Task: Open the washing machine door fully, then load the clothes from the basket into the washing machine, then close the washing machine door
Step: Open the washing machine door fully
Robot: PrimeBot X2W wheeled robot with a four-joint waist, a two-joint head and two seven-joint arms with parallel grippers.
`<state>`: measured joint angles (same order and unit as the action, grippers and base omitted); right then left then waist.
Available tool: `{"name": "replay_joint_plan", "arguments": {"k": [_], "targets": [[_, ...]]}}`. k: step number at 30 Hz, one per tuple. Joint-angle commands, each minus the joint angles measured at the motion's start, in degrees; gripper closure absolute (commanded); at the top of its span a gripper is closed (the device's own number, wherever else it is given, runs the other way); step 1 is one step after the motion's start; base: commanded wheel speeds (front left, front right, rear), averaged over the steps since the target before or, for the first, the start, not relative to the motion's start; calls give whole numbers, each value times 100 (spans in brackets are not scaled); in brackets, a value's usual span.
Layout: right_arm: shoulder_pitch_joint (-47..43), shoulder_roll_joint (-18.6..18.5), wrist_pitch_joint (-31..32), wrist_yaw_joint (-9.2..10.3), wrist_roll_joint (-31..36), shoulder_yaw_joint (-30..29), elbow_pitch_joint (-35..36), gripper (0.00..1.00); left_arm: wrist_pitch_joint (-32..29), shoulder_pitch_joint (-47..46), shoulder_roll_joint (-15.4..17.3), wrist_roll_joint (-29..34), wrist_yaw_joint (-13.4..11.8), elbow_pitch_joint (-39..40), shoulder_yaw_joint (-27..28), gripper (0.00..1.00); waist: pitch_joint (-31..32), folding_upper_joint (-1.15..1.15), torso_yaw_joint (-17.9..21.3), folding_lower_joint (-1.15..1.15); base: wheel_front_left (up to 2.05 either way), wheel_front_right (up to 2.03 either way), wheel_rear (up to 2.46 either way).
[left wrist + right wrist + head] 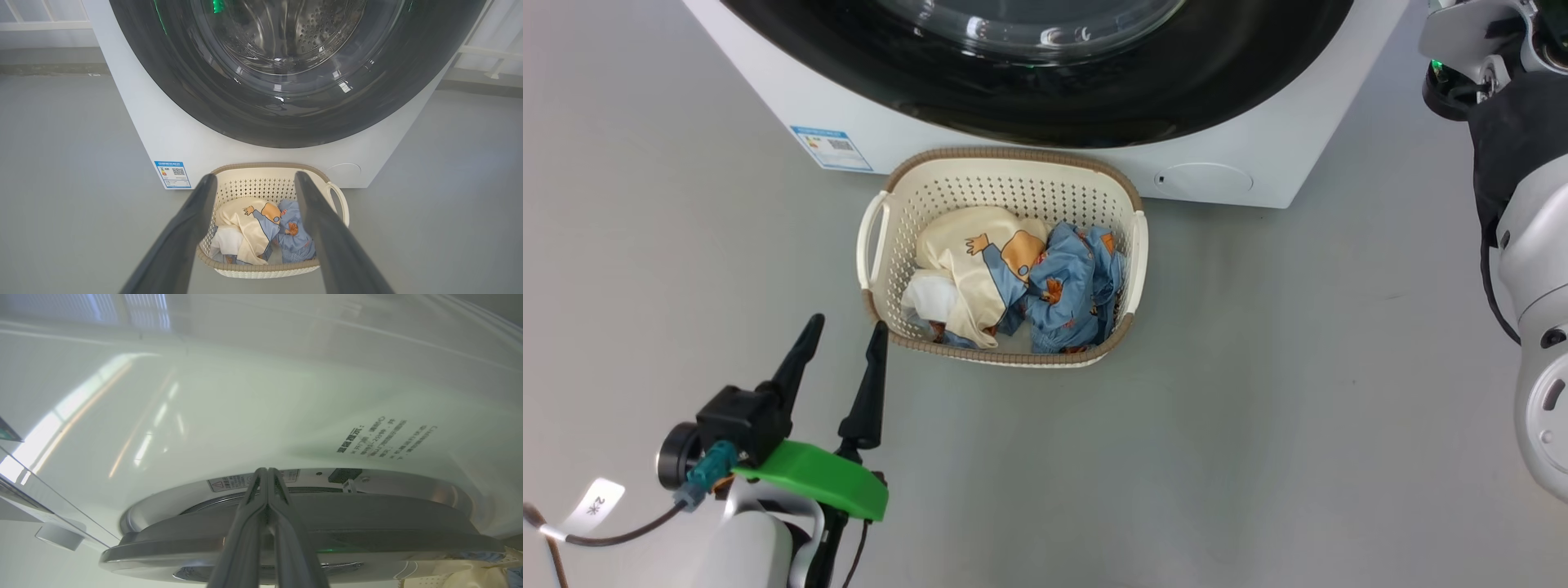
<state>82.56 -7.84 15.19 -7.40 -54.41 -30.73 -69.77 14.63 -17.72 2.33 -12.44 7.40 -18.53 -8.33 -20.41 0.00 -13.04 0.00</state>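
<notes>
- a plain grey floor (1258, 408) runs under everything, with a pale wall behind in the left wrist view.
- nearest, at the lower left of the head view, the left fingers (870, 384) stand spread wide with nothing between them, their tips pointing at the basket's near left corner and just short of it.
- the basket (1013, 153) sits on the floor, directly in front of the washing machine (915, 122) and close to its base.
- the clothes (1029, 282) lie heaped inside the basket: cream and white cloth on the left, crumpled blue printed fabric on the right.
- on the machine's lower front, a blue label (831, 147) is at the left and a round filter cap (1205, 178) at the right.
- the washing machine door (1176, 98) fills the front above them, and the steel drum shows through its glass.
- the right fingers (266, 486) are pressed together, holding nothing, their tips at the door's edge by the white front panel; contact cannot be told.
</notes>
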Motion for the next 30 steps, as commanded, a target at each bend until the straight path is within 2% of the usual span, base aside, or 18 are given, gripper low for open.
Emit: {"name": "replay_joint_plan", "arguments": {"k": [1,30], "targets": [[262,91,49,-9,54,46,99,100,37,-120,95,-50,9,113,169,0,-32,0,-20,0,0,0,0],[770,-50,296,-9,596,64,-237,100,37,-332,57,-215,9,77,72,0,-449,0,-161,0,0,0,0]]}}
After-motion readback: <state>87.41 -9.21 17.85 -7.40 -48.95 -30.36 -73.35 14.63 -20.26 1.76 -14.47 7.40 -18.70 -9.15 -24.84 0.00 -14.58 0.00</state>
